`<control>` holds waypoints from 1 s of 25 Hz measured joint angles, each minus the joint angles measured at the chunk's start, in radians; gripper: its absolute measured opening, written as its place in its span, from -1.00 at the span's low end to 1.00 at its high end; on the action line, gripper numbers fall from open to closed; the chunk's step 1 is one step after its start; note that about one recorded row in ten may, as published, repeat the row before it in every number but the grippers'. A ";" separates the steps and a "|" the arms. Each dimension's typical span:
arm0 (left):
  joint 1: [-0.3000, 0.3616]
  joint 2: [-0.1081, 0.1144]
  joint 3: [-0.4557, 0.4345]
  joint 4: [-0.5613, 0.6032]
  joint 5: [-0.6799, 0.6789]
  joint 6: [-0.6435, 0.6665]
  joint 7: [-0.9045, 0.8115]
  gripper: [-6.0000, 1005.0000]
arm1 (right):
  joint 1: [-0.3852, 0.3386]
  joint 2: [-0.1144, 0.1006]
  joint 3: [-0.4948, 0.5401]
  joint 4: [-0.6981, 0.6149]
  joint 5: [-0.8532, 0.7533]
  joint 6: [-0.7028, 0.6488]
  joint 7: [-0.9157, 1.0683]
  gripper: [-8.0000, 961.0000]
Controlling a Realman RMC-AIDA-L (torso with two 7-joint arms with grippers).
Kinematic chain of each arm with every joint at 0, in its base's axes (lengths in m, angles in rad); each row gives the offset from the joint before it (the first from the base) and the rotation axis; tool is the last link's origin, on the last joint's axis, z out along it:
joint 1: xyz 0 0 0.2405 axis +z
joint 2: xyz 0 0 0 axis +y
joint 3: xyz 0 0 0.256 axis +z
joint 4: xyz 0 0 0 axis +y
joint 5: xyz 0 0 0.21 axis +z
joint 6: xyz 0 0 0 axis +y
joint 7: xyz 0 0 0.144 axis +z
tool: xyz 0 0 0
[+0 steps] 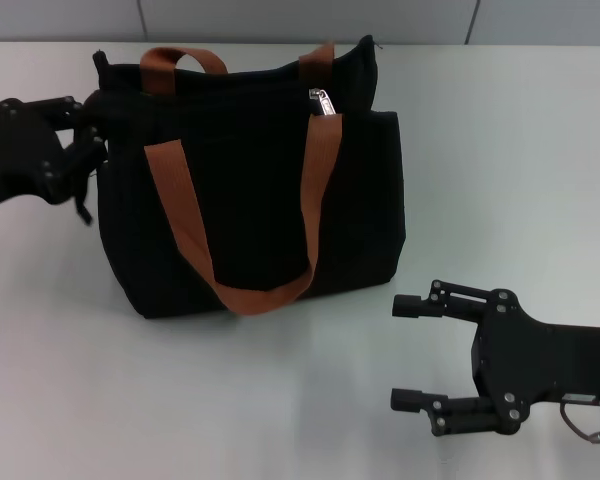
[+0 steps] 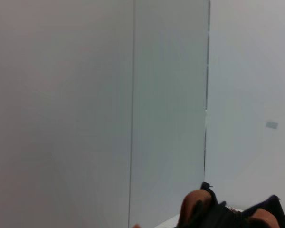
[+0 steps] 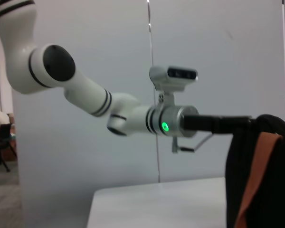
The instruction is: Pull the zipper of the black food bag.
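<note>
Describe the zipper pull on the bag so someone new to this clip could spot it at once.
Start at the black food bag standing on the white table, with the left gripper at its end. Follow the top rim toward the robot's right, to where the front rust-brown strap meets it. The zipper hangs there: a small silver metal tab, the only shiny thing on the dark fabric.

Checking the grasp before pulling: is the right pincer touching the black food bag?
Apart. The head view shows bare table between the open right pincer and the black food bag.
</note>
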 joint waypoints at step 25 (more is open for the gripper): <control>0.053 0.039 0.314 0.003 -0.039 0.284 0.030 0.67 | 0.049 0.013 -0.005 0.046 0.000 0.116 -0.005 0.70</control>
